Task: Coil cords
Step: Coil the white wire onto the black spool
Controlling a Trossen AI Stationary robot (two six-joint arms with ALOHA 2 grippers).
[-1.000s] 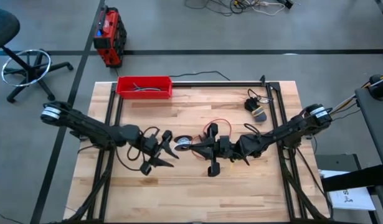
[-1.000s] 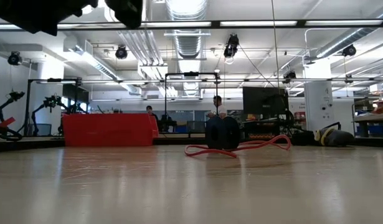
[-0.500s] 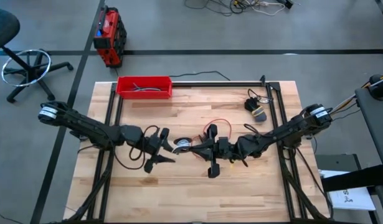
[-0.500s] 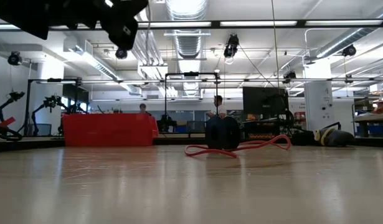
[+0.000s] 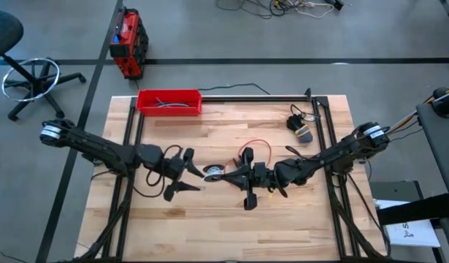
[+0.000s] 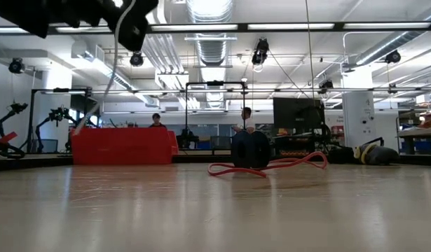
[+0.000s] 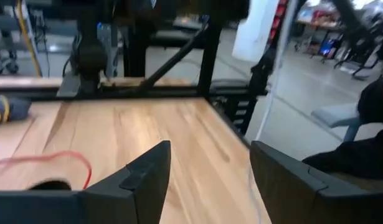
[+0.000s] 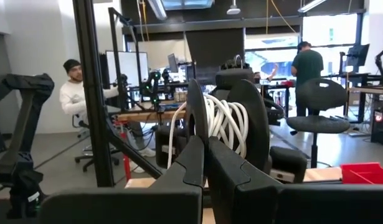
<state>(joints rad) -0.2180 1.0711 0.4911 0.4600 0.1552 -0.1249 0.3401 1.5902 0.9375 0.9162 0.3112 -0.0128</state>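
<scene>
Change: since a second ago the left gripper (image 5: 182, 177) has drawn back toward its own side of the desk (image 5: 209, 219), and a strand of white cord (image 6: 115, 49) now hangs from the dark arm at the top of the low view, where none showed before.
Left gripper: it sits over the middle of the desk, left of centre; in the left wrist view its fingers (image 7: 144, 177) stand well apart with a strand of white cord between them.
White cord: most of it is wound in a bundle of loops (image 8: 227, 127) on a dark spool-like piece right at the tips of the right fingers (image 8: 197, 158); in the high view a pale round part (image 5: 212, 172) shows between the two grippers.
Right gripper: placed at the desk's centre (image 5: 241, 176), it points toward the left arm; its fingers are pressed together, and whether the cord is pinched between them I cannot tell.
Red cord: it lies loose on the wood (image 5: 252, 148), just behind the right gripper; in the low view it runs in a flat wavy loop (image 6: 268, 168) around a black round piece (image 6: 250, 149).
Red tray: at the desk's far left corner (image 5: 169, 101), well apart from both cords.
</scene>
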